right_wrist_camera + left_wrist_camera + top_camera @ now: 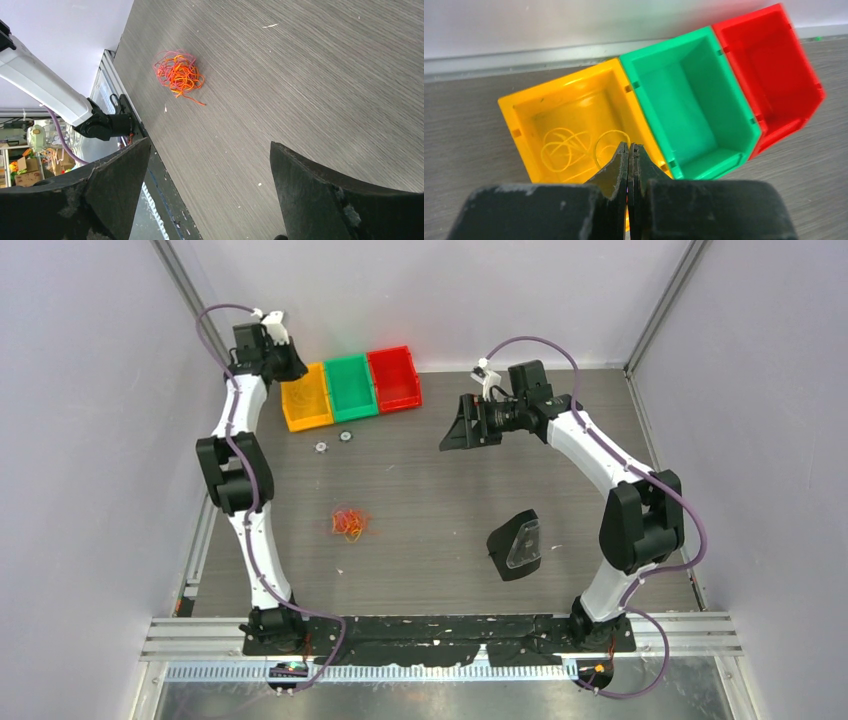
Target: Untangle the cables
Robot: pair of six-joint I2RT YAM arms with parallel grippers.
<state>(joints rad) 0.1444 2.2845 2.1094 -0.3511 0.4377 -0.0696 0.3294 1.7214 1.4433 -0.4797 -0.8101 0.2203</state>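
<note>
A tangle of orange, red and pink cables lies on the table's left middle; it also shows in the right wrist view. Loose yellow cable loops lie inside the yellow bin. My left gripper is shut, with a yellow cable loop between its tips, and hovers over the yellow bin's back part. My right gripper is wide open and empty, held above the table at the back middle, far from the tangle.
Yellow, green and red bins stand in a row at the back left; the green and red ones hold nothing visible. Two small round parts lie before them. A black holder with clear plastic lies right of centre.
</note>
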